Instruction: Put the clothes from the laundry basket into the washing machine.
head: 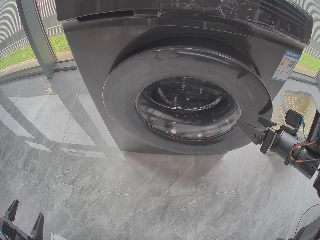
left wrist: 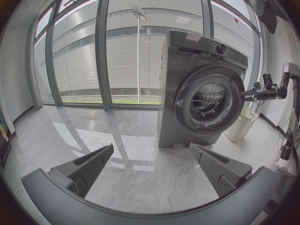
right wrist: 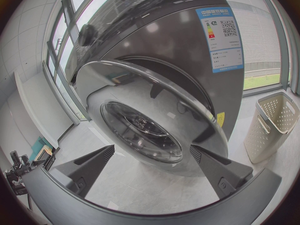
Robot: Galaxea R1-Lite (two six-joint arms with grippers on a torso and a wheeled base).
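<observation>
Presently the washing machine stands on the grey tiled floor with its round door slightly ajar. A dark gap shows behind the door's rim from about 12 to 3 o'clock.

Right arm: it comes in low from 4 o'clock of the door and is stretched nearly level toward the machine. The right gripper is released, its fingers spread wide. The tips lie at the door's rim at roughly 4 o'clock of the glass porthole. The lower finger overlaps the rim in the head view, but contact cannot be confirmed. The right wrist view shows the same gripper with the door's lower edge between the two fingers, and nothing is grasped.

Left arm: held low and well back from the machine, at 7 o'clock of the head view. The left gripper is also released — fingers apart, pointing up over bare floor, holding nothing.

Task item: the cream perforated laundry basket stands on the floor at 3 o'clock of the machine, just beside its right flank and behind the right arm. Whether it holds clothes cannot be told.
</observation>
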